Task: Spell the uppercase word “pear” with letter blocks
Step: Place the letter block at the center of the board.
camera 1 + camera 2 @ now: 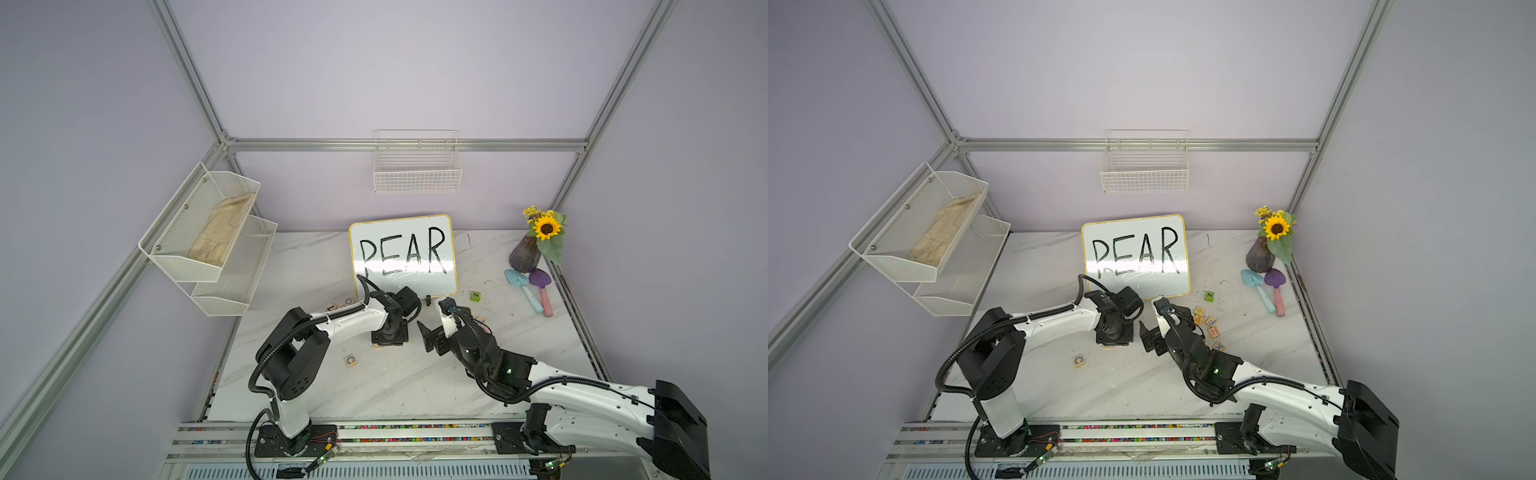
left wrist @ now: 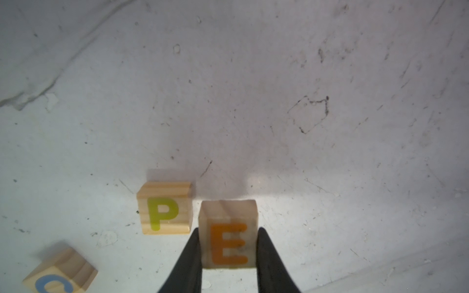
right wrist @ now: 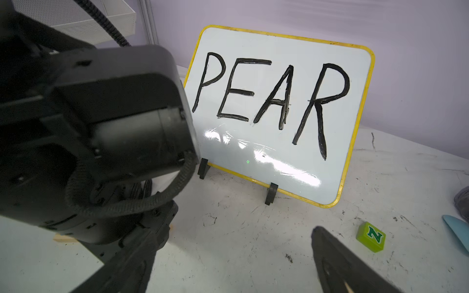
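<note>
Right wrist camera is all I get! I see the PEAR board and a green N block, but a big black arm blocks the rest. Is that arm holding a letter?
Observer: Yes, the left wrist view shows the left tool shut on the orange E block.
Operator: Is P down yet?
Observer: Yes, the yellow P block sits on the table beside the E, a small gap between them.
Operator: Any other letters nearby?
Observer: A blue C block lies alone, in both top views, apart from those two.
</note>
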